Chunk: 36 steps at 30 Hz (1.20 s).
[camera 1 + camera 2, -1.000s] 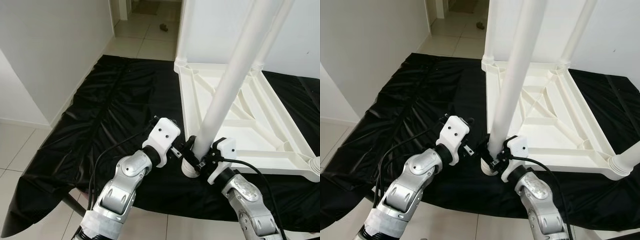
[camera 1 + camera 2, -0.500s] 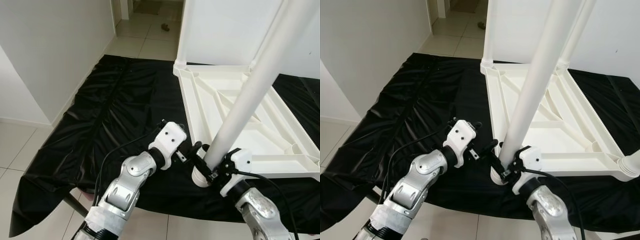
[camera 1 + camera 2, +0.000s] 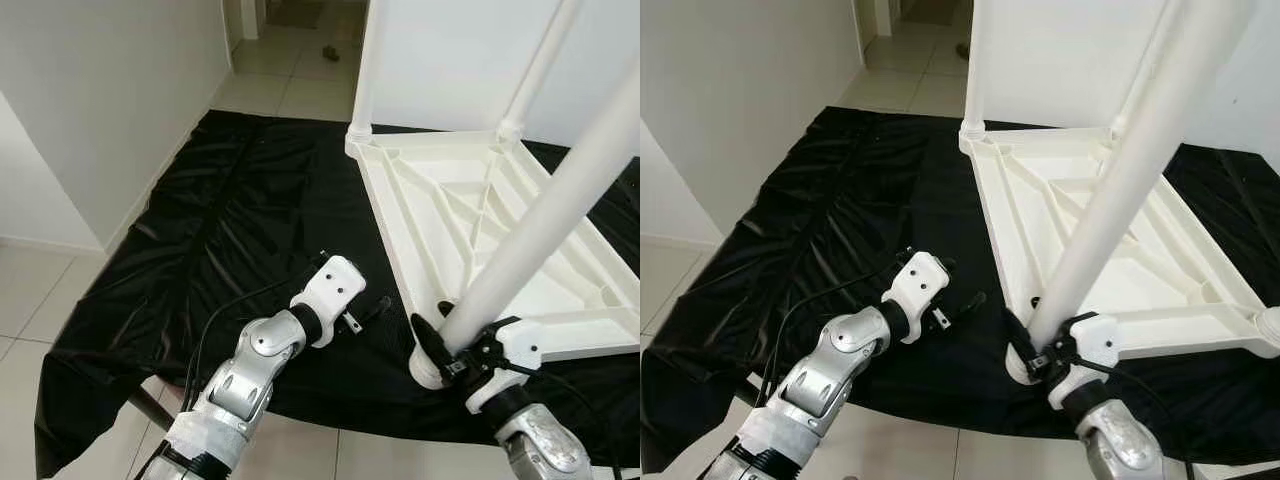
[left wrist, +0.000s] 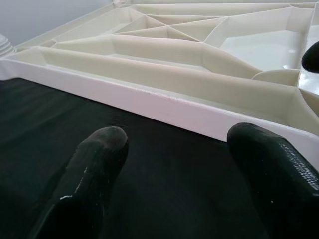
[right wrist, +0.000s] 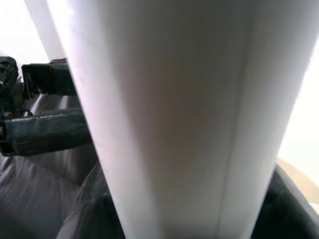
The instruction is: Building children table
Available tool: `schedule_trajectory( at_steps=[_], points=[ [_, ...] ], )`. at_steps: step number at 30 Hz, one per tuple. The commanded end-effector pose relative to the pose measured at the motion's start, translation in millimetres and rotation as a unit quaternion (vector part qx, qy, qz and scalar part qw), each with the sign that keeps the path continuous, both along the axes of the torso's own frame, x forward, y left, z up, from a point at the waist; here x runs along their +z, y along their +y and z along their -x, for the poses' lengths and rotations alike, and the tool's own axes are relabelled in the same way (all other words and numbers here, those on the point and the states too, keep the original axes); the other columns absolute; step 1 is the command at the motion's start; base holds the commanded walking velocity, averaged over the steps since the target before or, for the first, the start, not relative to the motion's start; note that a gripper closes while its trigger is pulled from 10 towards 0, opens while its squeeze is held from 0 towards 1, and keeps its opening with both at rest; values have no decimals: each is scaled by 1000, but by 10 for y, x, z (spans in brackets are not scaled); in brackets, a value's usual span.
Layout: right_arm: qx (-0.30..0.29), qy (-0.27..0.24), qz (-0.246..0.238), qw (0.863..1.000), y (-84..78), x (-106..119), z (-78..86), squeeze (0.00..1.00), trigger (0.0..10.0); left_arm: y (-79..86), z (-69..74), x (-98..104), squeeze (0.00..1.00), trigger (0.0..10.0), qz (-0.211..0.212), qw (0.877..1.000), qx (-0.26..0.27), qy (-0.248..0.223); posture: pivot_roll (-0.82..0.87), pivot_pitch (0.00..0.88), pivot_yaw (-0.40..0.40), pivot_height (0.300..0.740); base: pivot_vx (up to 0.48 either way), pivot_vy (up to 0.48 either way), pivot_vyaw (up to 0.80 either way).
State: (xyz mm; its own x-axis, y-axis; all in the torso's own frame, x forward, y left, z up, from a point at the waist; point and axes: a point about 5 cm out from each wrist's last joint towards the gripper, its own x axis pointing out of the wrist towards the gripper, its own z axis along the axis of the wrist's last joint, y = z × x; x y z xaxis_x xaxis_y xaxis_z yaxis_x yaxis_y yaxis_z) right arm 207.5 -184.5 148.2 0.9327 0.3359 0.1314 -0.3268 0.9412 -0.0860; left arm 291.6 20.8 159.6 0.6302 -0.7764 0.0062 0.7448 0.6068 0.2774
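Note:
An upside-down white plastic tabletop (image 3: 450,215) lies on a black sheet (image 3: 240,210). Two white legs (image 3: 368,60) stand in its far corners. My right gripper (image 3: 450,347) is shut on the lower end of a white table leg (image 3: 530,230) fixed in the tabletop's near corner. In the right wrist view that leg (image 5: 169,109) sits between the dark fingers (image 5: 92,204). My left gripper (image 3: 372,310) is open above the sheet, left of the leg and apart from it. Its black fingers (image 4: 94,169) face the tabletop's rim (image 4: 164,107).
A white wall (image 3: 100,100) runs along the left of the sheet. Pale floor tiles (image 3: 50,300) surround it, and a doorway opens at the back. A small dark object (image 3: 328,54) lies on the far tiles. The sheet's near edge ends just below my arms.
My right gripper has carried the leg's lower end to the right, and the tabletop's near corner has moved with it. My left gripper has come down a little and now stands apart, open.

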Motion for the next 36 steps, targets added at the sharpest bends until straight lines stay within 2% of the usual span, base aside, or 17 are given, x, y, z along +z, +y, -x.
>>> schedule_trajectory(
  at_steps=[1,5,6,7,9,10,11,17,18,23,24,27,32,33,36],
  points=[
    [-44,7,-4,999,-118,-2,-12,0,10000,-40,2,-24,0,10000,-3,1000,-12,1,-83,111,43,740,0,0,0],
    [-36,-10,-17,999,-41,60,-46,0,10000,-63,-32,-15,0,10000,-3,1000,-14,-1,-81,111,44,740,0,0,0],
    [-36,-12,-21,999,-22,68,-61,90,10000,-75,-52,-4,0,10000,-4,1000,-14,-4,-78,113,44,740,0,0,0],
    [-37,-14,-21,999,-6,74,-79,988,10000,-92,-76,20,0,10000,-2,1000,-15,-8,-75,113,42,740,0,0,0],
    [-38,-15,-21,999,4,78,-91,988,10000,-104,-93,36,0,10000,-1,1000,-15,-12,-75,113,42,740,0,0,0],
    [-37,-14,-22,999,13,77,-100,671,10000,-115,-110,55,0,10000,1,1000,-16,-15,-73,114,41,740,0,0,0],
    [-34,-13,-22,999,28,78,-106,0,10000,-127,-138,78,0,10000,2,1000,-16,-18,-72,116,41,740,0,0,0],
    [-27,-13,-24,999,68,88,-125,0,10000,-179,-242,140,0,10000,8,1000,-14,-20,-69,128,39,740,0,0,0],
    [-23,-13,-26,999,92,91,-129,0,10000,-230,-306,174,0,10000,10,1000,-12,-23,-71,131,39,740,0,0,0],
    [-20,-12,-27,999,104,87,-125,0,10000,-283,-362,204,0,10000,13,1000,-11,-23,-73,132,37,740,0,0,0],
    [-19,-10,-26,999,108,85,-125,0,10000,-336,-391,221,0,10000,11,999,-17,-25,-79,137,31,740,0,0,0],
    [-18,-9,-25,999,108,88,-128,0,10000,-359,-403,228,0,10000,10,999,-20,-26,-81,140,29,740,0,0,0],
    [-13,-9,-24,1000,114,98,-129,0,10000,-460,-417,212,0,10000,-8,999,-30,-29,-94,154,24,740,0,0,0],
    [-12,-10,-22,1000,112,114,-130,0,10000,-528,-429,204,0,10000,-14,999,-33,-30,-105,165,16,740,0,0,0],
    [-12,-10,-22,1000,110,121,-129,0,10000,-559,-446,205,0,10000,-17,999,-29,-34,-105,165,16,740,0,0,0]
  ],
)
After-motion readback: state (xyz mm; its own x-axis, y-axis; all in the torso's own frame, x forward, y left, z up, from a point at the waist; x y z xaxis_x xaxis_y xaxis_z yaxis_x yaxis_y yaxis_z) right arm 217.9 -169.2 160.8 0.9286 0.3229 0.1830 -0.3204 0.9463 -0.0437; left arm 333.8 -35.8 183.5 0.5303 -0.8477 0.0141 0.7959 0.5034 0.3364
